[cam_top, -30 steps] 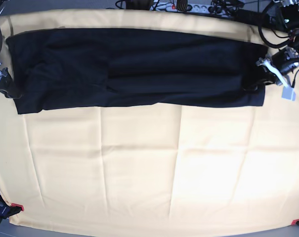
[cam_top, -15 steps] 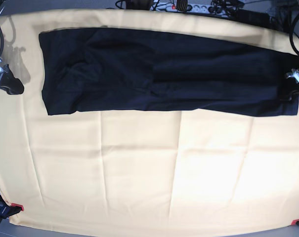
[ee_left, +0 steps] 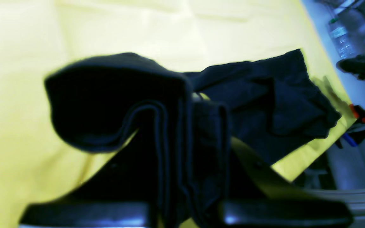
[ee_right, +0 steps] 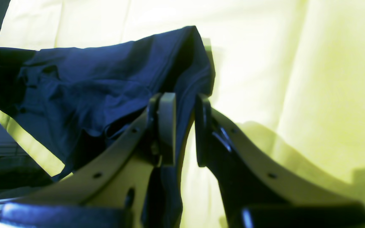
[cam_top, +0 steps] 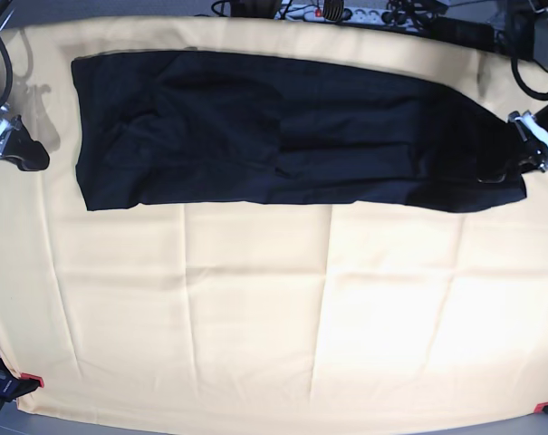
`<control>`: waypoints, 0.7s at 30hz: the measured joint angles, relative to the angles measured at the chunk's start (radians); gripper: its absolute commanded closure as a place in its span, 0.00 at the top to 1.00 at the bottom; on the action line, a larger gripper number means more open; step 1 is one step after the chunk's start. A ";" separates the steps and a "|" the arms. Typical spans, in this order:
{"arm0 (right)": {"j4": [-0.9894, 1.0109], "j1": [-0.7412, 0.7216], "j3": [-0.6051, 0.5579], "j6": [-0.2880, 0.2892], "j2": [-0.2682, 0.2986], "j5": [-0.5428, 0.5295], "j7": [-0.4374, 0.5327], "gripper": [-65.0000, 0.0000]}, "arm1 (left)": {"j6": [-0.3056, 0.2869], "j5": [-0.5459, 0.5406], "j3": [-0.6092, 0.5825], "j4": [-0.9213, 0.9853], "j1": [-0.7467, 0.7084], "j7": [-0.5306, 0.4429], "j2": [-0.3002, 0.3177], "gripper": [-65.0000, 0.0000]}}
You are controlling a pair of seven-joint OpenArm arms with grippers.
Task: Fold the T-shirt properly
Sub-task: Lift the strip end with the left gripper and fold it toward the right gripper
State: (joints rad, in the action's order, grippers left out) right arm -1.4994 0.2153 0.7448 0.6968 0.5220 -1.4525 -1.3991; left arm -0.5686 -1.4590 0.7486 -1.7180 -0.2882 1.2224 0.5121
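The left fingers (ee_left: 182, 177) are clamped on folded layers of the T-shirt (cam_top: 292, 131). The right fingers (ee_right: 182, 129) stand slightly apart with nothing between them.

One black T-shirt (cam_top: 292, 136). One pale yellow cloth (cam_top: 274, 317) beneath it. Two grippers: the left gripper (cam_top: 518, 149) and the right gripper (cam_top: 24, 149). Two red clamps on the near cloth corners (cam_top: 31, 379) (cam_top: 543, 408). One power strip (cam_top: 323, 13) at the far edge.
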 measured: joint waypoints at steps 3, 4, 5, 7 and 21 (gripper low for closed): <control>0.000 0.001 0.000 0.000 -0.006 0.001 0.000 0.21 | 0.000 0.004 0.000 -0.047 -0.001 0.005 -0.069 0.00; 0.000 0.001 0.000 0.000 -0.008 0.001 0.000 0.21 | 0.001 0.004 0.000 -0.066 -0.002 0.005 -0.089 0.00; 0.000 0.000 0.000 0.000 -0.009 0.001 0.000 0.21 | 0.000 0.004 0.000 -0.085 -0.002 0.005 -0.110 0.00; 0.000 0.000 0.000 0.000 -0.008 0.001 0.000 0.21 | 0.000 0.003 0.000 -0.120 -0.001 0.005 -0.150 0.00; 0.000 0.000 0.000 0.000 -0.008 0.000 0.000 0.21 | -0.040 0.141 -0.243 -0.145 0.003 -0.128 -0.350 0.00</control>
State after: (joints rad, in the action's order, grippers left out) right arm -1.4994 0.2157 0.7452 0.6968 0.5140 -1.4521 -1.3994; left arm -0.6086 -1.3182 0.5060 -1.8629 -0.2855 1.0946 0.1619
